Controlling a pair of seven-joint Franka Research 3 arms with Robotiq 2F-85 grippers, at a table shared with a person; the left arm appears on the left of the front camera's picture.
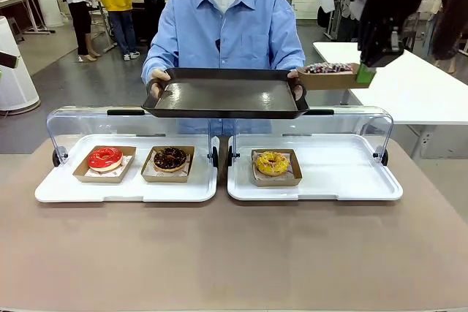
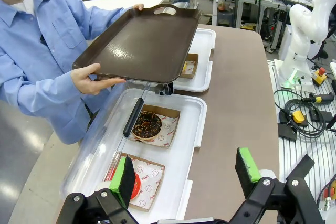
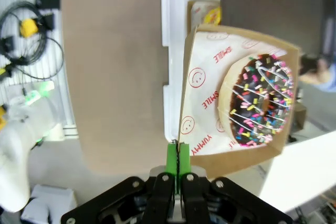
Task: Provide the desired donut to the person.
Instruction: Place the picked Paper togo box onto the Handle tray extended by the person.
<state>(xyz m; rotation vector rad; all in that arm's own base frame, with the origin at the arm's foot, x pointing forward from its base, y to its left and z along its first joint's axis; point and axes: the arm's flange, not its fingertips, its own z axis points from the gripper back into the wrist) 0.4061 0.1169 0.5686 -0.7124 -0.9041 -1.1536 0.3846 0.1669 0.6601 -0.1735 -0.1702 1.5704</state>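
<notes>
In our left wrist view a green pad hides part of the red-glazed donut. Our left gripper gapes wide, holding nothing. The person holds a flat, dark plastic tray. Just right of it, our right gripper pinches the rim of a cardboard tray carrying the sprinkled chocolate donut aloft.

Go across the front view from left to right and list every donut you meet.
From the left: red-glazed donut → chocolate donut → yellow donut → sprinkled donut in its cardboard tray, held up by the right tool.
</notes>
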